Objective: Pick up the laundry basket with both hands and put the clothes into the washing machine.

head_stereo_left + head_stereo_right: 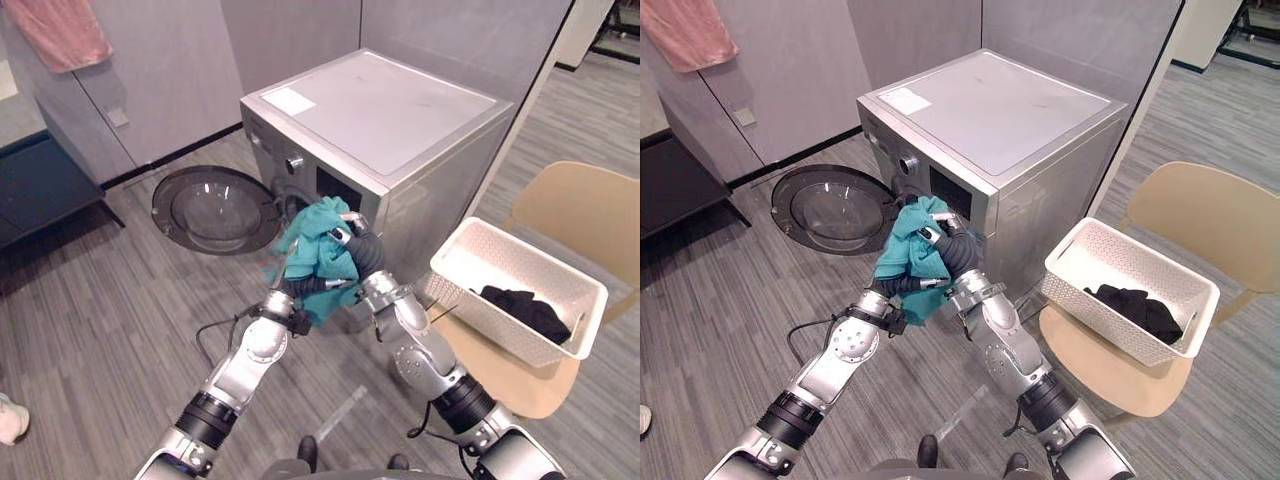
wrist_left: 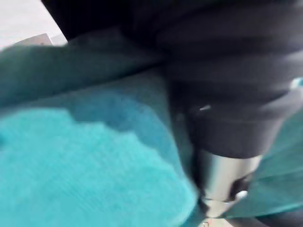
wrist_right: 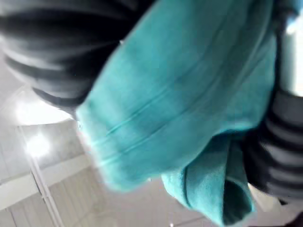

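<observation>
Dangling teal cloth [image 1: 312, 250]; washer label [image 1: 288, 100] illegible

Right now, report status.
Left hand and right hand buried in teal garment, grip hidden. Garment up at washing machine front, door open. Black garment in basket on chair.

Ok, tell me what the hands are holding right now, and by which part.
The teal garment, bunched up between the left hand and the right hand in front of the washing machine; which part of it is gripped cannot be told.

Left hand [image 1: 300, 287], right hand [image 1: 365, 252] half buried in teal cloth [image 1: 312, 248]; washer [image 1: 400, 120] opening hidden.
</observation>
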Robot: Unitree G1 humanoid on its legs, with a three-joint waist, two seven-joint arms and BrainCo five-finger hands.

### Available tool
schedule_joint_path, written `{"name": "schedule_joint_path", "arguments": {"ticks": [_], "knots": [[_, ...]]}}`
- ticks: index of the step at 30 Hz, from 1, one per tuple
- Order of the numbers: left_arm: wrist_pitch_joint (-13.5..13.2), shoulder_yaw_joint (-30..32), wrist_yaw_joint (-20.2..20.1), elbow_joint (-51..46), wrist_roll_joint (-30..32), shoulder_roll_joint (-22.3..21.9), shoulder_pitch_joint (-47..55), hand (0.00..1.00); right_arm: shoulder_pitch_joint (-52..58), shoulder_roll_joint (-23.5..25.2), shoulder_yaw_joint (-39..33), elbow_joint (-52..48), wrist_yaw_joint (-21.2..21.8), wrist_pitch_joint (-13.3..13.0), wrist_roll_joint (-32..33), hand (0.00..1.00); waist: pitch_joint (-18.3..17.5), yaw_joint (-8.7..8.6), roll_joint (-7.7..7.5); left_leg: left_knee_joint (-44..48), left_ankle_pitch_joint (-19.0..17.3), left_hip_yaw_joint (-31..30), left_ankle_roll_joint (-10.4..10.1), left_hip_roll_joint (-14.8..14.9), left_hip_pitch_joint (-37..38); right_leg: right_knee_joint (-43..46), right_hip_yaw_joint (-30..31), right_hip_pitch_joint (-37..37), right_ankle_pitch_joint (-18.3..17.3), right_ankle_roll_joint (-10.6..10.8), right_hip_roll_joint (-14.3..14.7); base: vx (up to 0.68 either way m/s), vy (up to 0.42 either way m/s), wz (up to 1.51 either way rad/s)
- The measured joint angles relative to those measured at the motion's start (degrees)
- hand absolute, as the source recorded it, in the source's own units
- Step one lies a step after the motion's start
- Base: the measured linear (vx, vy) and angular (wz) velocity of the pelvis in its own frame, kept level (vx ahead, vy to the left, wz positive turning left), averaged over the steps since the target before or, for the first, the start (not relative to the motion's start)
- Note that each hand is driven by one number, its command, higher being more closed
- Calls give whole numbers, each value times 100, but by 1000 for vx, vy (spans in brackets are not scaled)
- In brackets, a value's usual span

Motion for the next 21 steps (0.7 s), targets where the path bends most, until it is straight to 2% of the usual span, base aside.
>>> {"name": "schedule_joint_path", "arguments": {"ticks": [7, 8, 15, 18, 21], "knots": [[28, -12, 32, 147, 25, -3, 1, 100, -9, -104, 187, -1, 0, -14, 53, 100, -70, 24, -78, -14, 43, -22, -86, 141, 7, -273, 16, 104, 181, -148, 211, -57, -46, -3], [28, -3, 32, 159, 16, -12, 1, 100, -9, -104, 200, -7, 0, -24, 52, 0, -91, 14, -95, -15, 36, -20, -101, 162, 8, -348, 29, 131, 225, -166, 248, -40, -42, -7], [-33, 66, 73, 165, -405, -162, 66, 100, -10, -110, 221, -137, -4, -35, -63, 0, -104, 16, -112, -55, 52, 9, -206, 289, 3, -499, 56, 157, 320, -237, 411, -25, -27, -3], [-80, 150, 97, 137, -680, -447, 206, 100, 37, -108, 133, -268, -13, -23, -416, 0, -104, 9, -110, -74, 70, 47, -229, 326, 24, -502, 78, 152, 314, -239, 465, 3, -11, -6], [-128, 229, 93, 58, -758, -714, 332, 100, 296, -106, -236, -596, -19, -4, -1062, 0, -132, 18, -81, -138, 94, 90, -223, 328, 80, -502, 124, 150, 301, -222, 471, 23, 10, -7]]}}
